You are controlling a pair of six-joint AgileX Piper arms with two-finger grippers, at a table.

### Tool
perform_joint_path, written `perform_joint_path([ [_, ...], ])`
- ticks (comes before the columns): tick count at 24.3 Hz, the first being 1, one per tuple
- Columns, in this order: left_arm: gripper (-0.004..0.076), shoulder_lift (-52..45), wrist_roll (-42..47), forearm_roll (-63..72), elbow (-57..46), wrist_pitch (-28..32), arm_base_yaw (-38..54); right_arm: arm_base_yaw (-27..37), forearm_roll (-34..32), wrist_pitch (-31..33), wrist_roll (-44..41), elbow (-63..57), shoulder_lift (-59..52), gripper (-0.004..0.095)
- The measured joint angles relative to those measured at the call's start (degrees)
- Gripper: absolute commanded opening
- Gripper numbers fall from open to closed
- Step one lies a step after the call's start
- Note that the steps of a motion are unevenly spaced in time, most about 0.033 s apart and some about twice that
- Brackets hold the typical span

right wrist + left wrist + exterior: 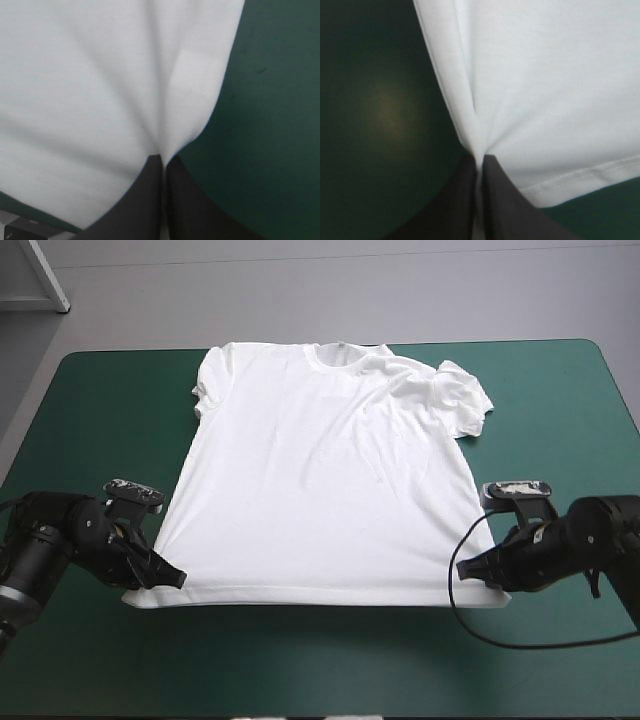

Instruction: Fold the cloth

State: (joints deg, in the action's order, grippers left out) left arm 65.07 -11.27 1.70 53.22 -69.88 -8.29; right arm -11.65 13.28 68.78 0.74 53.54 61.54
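So, the T-shirt (320, 470) is spread out over the teal-green tabletop (100, 420) with its hem held up, collar toward the far edge. The left tool (172, 578) is pinching the near hem corner on its side, with fabric puckering into its pressed-together fingers. The right tool (468, 568) is pinching the opposite hem corner the same way. Holding both corners at once probably lets the hem come down evenly to lay the shirt flat.

The worktop (100, 400) carries a teal-green cover with rounded corners. A white short-sleeved T-shirt (320, 480) is spread out over it, roughly midway between the left and right edges, collar toward the far edge and hem held up toward the near one (the sleeve nearer the right edge is rumpled). Bare cover shows on all sides of it.
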Motion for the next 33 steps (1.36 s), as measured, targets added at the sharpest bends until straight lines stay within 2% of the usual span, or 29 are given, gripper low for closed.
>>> perform_joint_path([
  [5, 0.0019, -5.0, 0.0, 1.7, -4.9, -0.2, 0.0, 0.0, 0.4, 0.0, -1.2, -6.9, -6.9, -0.0015],
  [11, 0.003, -12.6, 0.0, 7.8, -11.8, -0.4, 0.0, 0.0, 6.0, -0.5, 1.6, -12.4, -8.2, -0.0002],
  [12, 0.0065, -13.3, 0.0, 7.6, -12.9, -0.5, 0.0, 0.0, 5.9, -0.6, 2.9, -13.3, -8.2, 0.0043],
  [13, 0.0134, -13.5, 0.0, 7.2, -13.4, -0.5, 0.0, 0.0, 5.2, -0.7, 3.6, -13.6, -8.2, 0.0107],
  [16, 0.0396, -13.5, 0.0, 6.9, -13.7, -0.5, 0.0, 0.0, 4.4, -0.7, 5.1, -13.8, -8.5, 0.0447],
  [19, 0.054, -13.5, 0.0, 7.0, -13.7, -0.5, 0.0, 0.0, 4.4, -0.7, 5.3, -13.8, -9.4, 0.0611],
  [25, 0.0556, -13.5, 0.0, 7.3, -13.7, 1.3, 0.0, 0.0, 3.9, -1.7, 5.5, -13.2, -10.1, 0.0631],
  [33, 0.0528, -10.8, 2.6, 5.9, -6.7, 15.0, 0.0, 0.0, 0.3, -3.8, 3.2, -7.6, -10.1, 0.0631],
])
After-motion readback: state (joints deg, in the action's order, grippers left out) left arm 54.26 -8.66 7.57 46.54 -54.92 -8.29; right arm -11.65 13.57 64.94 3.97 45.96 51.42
